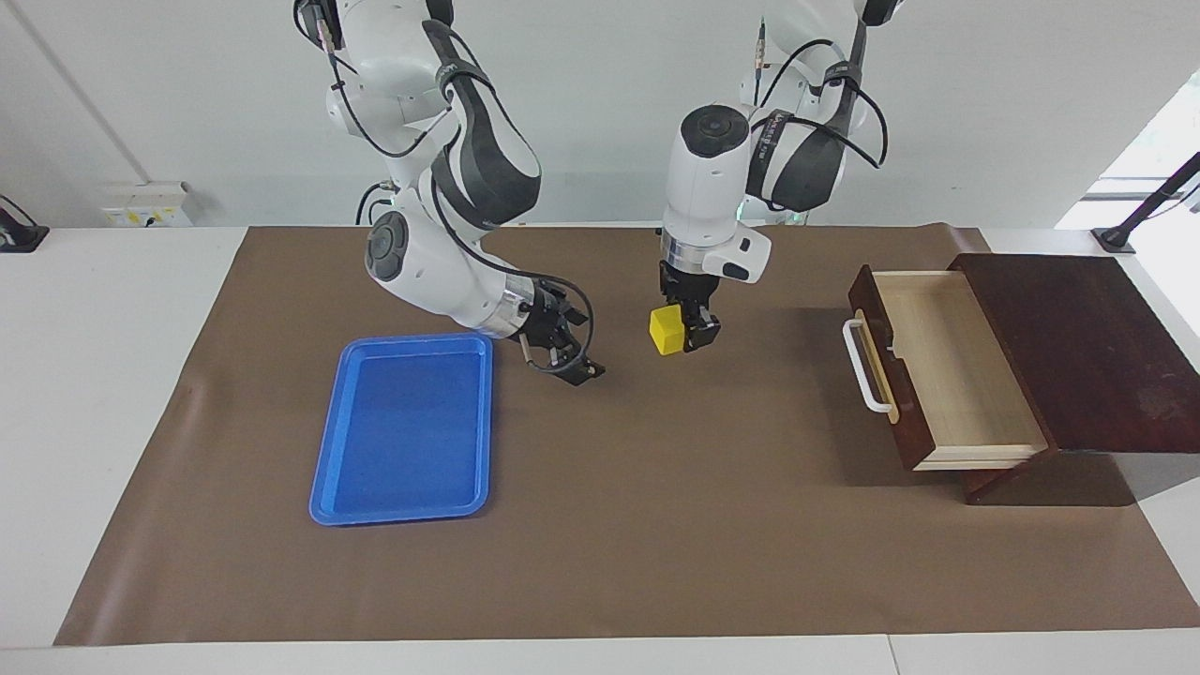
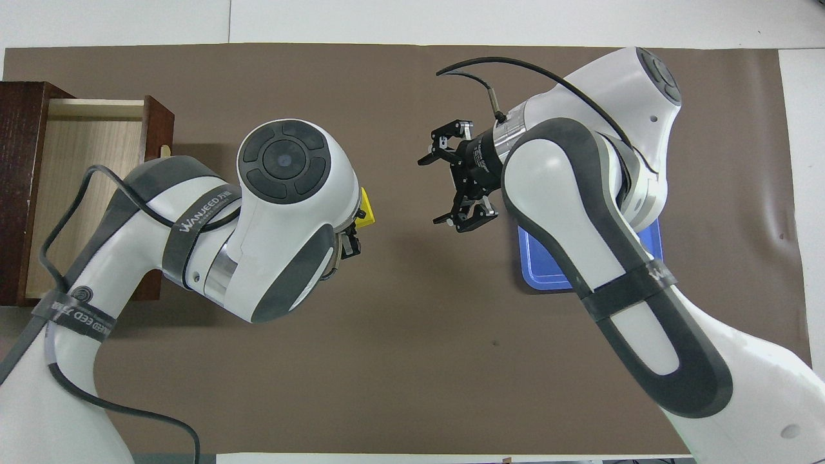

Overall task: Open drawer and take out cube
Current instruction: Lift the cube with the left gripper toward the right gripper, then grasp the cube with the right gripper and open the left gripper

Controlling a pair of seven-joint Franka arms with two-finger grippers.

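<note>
Drawer (image 1: 947,375) stands pulled open at the left arm's end of the brown mat (image 1: 656,525), its pale interior bare; the left gripper (image 1: 689,330) is clamped on the yellow cube (image 1: 666,332), raised over mid-mat; the right gripper (image 1: 567,361) hangs beside the blue tray (image 1: 403,431), fingers spread wide, holding nothing.

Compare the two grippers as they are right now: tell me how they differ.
The left gripper is shut on the yellow cube; the right gripper is open and holds nothing. The left gripper points straight down from its wrist, while the right gripper is angled sideways, toward the left one. The left gripper hangs over the middle of the brown mat; the right gripper is over the mat beside the blue tray. Both are black, two-fingered and off the mat.
</note>
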